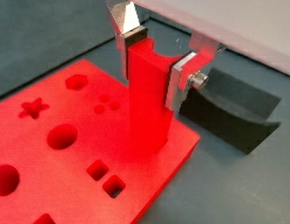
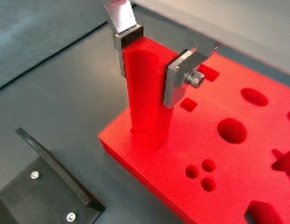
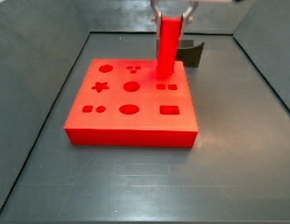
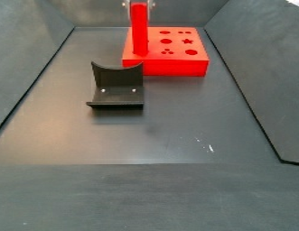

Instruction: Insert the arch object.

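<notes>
My gripper [image 1: 159,54] is shut on the tall red arch piece [image 1: 150,96], holding it upright near its notched top end. Its lower end stands at a far corner of the red block [image 1: 77,131], which has several shaped holes. In the other wrist view the gripper [image 2: 155,54] grips the piece [image 2: 147,96] the same way over the block's corner [image 2: 217,166]. In both side views the arch piece [image 3: 168,44] [image 4: 138,32] rises from the block [image 3: 131,105] [image 4: 170,50]. Whether its foot sits in a hole is hidden.
The dark fixture [image 4: 116,86] stands on the grey floor beside the block, seen also in both wrist views [image 1: 235,109] [image 2: 47,188] and behind the block [image 3: 192,52]. Raised grey walls [image 4: 31,81] bound the floor.
</notes>
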Controlling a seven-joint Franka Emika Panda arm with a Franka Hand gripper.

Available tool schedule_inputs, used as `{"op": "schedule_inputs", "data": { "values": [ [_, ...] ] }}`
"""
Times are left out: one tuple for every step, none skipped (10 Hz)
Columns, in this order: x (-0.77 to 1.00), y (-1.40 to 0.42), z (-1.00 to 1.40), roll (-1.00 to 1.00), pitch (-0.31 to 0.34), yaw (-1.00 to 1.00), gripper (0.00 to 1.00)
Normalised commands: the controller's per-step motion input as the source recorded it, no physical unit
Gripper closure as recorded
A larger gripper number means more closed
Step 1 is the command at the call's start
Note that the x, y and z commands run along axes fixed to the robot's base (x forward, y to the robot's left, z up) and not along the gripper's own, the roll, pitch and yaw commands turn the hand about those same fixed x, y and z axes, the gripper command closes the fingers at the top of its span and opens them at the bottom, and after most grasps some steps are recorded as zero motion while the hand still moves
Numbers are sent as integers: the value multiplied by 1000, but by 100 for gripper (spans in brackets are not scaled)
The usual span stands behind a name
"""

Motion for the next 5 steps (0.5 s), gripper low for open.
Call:
{"op": "schedule_inputs", "data": {
  "values": [
    [-6, 0, -917, 113, -143, 0, 100],
    [-14, 0, -869, 114, -130, 0, 100],
    [-80, 0, -611, 59, -96, 0, 100],
    [0, 0, -6, 30, 0, 0, 100],
    [0, 0, 0, 0, 0, 0, 100]
  ]
}}
